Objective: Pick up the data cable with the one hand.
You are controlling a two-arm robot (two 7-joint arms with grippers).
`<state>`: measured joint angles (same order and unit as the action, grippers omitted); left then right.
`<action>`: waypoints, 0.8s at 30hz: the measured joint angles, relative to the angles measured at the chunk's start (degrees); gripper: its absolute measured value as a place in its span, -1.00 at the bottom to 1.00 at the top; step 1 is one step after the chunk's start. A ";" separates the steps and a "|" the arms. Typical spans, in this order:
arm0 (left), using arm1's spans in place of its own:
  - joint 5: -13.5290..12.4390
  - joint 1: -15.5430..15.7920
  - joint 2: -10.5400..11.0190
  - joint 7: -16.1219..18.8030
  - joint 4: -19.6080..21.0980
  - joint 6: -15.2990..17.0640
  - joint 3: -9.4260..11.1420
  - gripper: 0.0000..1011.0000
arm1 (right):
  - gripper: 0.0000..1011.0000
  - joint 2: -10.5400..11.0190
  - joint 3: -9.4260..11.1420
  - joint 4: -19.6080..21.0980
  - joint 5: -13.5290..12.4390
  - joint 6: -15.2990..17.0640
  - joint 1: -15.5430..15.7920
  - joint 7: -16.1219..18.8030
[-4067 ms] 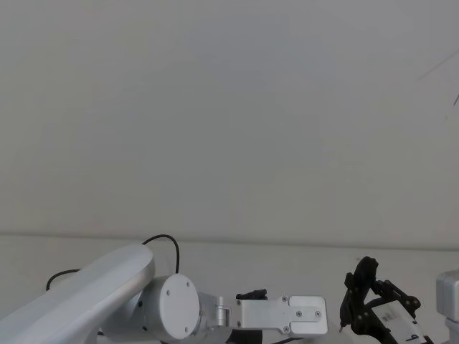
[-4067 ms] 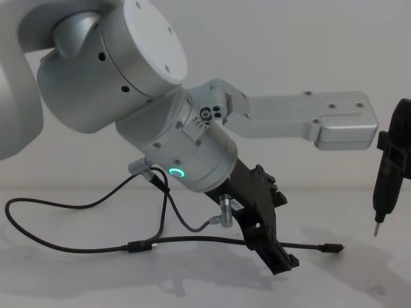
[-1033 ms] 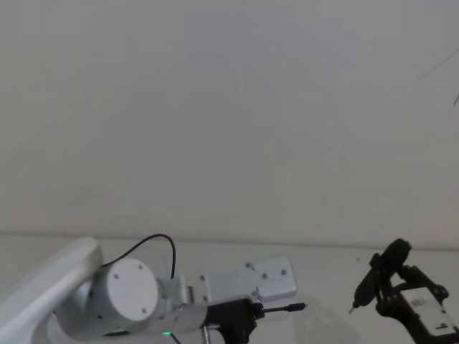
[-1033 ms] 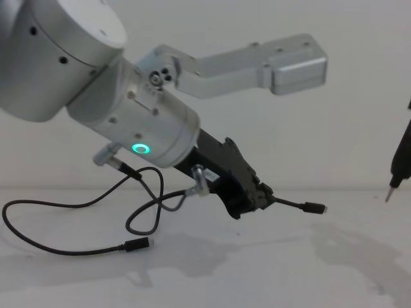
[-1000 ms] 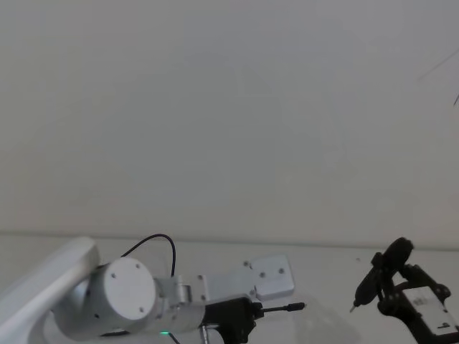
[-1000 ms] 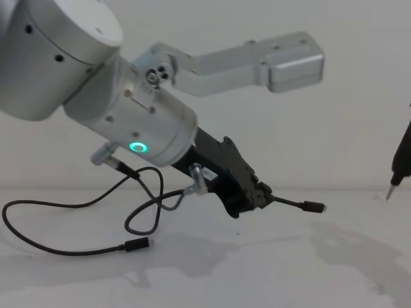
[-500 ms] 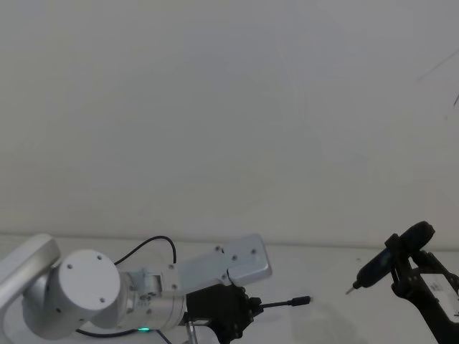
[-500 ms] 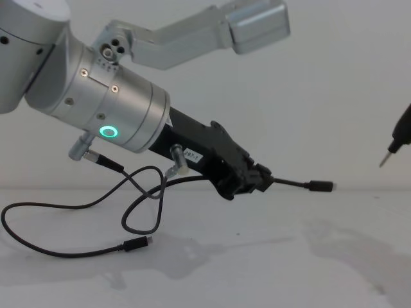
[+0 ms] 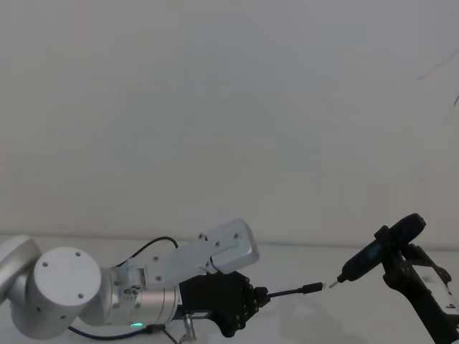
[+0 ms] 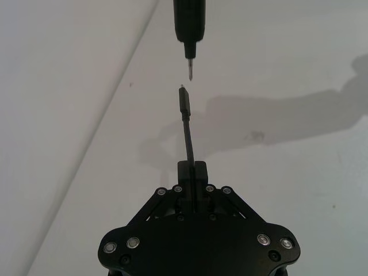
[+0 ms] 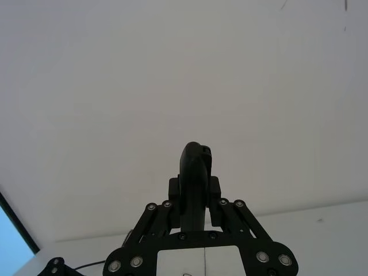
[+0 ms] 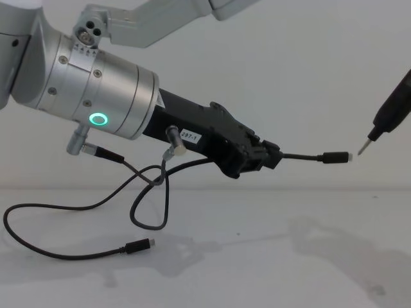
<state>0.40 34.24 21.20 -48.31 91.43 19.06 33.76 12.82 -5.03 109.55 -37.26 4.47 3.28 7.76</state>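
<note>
Clamped shut on the data cable just behind one plug: the left gripper, held well above the table and reaching to the right, nearly level. Beyond the fingertips, a short straight stub of cable, with the plug out in free air. Behind the gripper, the rest of the cable sagging in a loose loop; cannot tell whether the loop's bottom touches the table. From there, trailing left across the surface in a wide curve and doubling back to the second plug, flat on the table toward the front left. Beside the loop, a short grey wire hanging from the gripper's side.

Facing the raised plug from the right: a slim black pointed tool, held in the closed right gripper and slanting down to the left. Pale tip and plug tip very near, apart by a sliver. From the left wrist view, tool and plug lined up end to end.

Bare tabletop under the stub and out to the right. Far edge of the table meeting a plain wall behind both arms. Tight only at the tool tip.
</note>
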 joint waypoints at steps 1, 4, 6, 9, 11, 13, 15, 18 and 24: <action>0.11 -0.04 0.00 -0.01 0.01 -0.09 -0.08 -0.92 | -0.47 0.01 -0.05 0.11 -0.26 0.30 -0.02 -0.07; 0.66 -0.19 -0.01 -0.06 0.03 -0.51 -0.41 -0.92 | -0.47 0.10 -0.13 0.37 -0.77 0.89 -0.04 -0.33; 0.99 -0.30 -0.02 -0.09 0.05 -0.76 -0.61 -0.92 | -0.47 0.18 -0.16 0.51 -0.97 1.14 -0.04 -0.39; 1.36 -0.40 -0.04 -0.12 0.07 -1.05 -0.81 -0.92 | -0.47 0.34 -0.22 0.72 -1.28 1.53 -0.04 -0.64; 1.50 -0.45 -0.04 -0.13 0.08 -1.16 -0.90 -0.92 | -0.47 0.45 -0.26 0.85 -1.44 1.68 -0.05 -0.83; 1.70 -0.50 -0.05 -0.15 0.09 -1.32 -1.00 -0.92 | -0.47 0.54 -0.29 0.92 -1.49 1.74 -0.07 -0.92; 1.82 -0.52 -0.06 -0.16 0.10 -1.38 -1.06 -0.92 | -0.47 0.65 -0.33 0.97 -1.53 1.81 -0.12 -1.15; 1.99 -0.57 -0.07 -0.18 0.11 -1.54 -1.17 -0.92 | -0.47 0.82 -0.36 1.08 -1.62 1.87 -0.24 -1.32; 2.23 -0.64 -0.08 -0.22 0.11 -1.74 -1.32 -0.92 | -0.47 1.17 -0.39 1.16 -1.79 1.86 -0.55 -1.56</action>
<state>2.63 33.60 21.12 -48.52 91.53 17.32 32.44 13.98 -5.42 110.71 -39.05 6.33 2.73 6.20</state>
